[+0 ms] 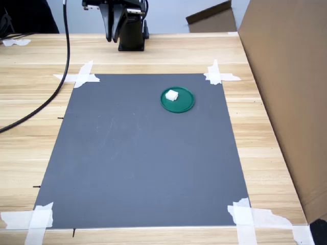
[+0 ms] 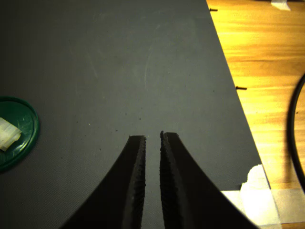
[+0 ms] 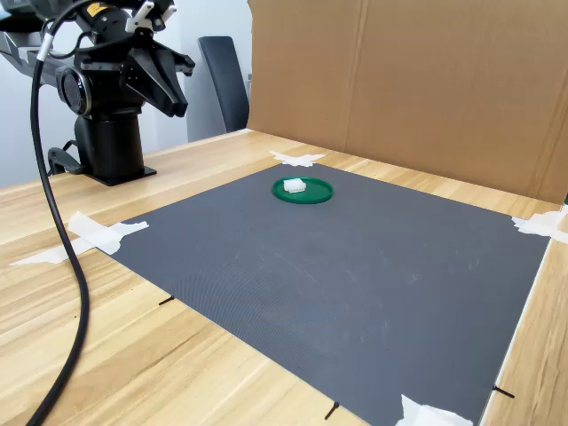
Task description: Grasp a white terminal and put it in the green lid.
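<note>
Already the white terminal (image 1: 171, 95) sits inside the green lid (image 1: 185, 103), toward the lid's left side in the first exterior view, and the lid rests on the grey mat (image 1: 143, 163) near its far right corner. Over by the arm's black base (image 3: 111, 146), the gripper (image 2: 152, 138) hangs raised above the mat's edge, well apart from the lid. Its two dark fingers (image 2: 136, 167) are nearly together, only a thin slit between them, gripping nothing. White tape strips (image 1: 82, 76) pin the mat's corners to the wooden tabletop (image 1: 30, 127).
</note>
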Robot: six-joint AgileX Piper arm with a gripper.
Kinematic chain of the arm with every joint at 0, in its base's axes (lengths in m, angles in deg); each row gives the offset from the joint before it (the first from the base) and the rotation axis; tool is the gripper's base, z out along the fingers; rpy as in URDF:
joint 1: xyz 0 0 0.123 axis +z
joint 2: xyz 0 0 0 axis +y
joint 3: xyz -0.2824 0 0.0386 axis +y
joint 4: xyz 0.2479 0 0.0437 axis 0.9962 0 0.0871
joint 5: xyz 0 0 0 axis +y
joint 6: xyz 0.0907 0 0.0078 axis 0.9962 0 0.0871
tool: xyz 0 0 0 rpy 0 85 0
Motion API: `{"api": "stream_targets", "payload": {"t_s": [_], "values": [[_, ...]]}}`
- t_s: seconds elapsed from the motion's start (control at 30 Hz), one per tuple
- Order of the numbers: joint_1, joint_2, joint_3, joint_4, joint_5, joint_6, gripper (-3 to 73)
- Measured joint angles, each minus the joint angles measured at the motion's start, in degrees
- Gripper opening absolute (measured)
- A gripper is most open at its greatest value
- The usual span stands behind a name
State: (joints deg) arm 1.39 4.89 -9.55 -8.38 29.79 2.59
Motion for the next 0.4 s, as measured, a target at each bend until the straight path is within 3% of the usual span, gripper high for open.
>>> {"api": "stream_targets", "payload": {"t_s": [0.4], "values": [[0.0, 0.0, 3.4, -0.2, -2.2, 0.8, 6.2]]}}
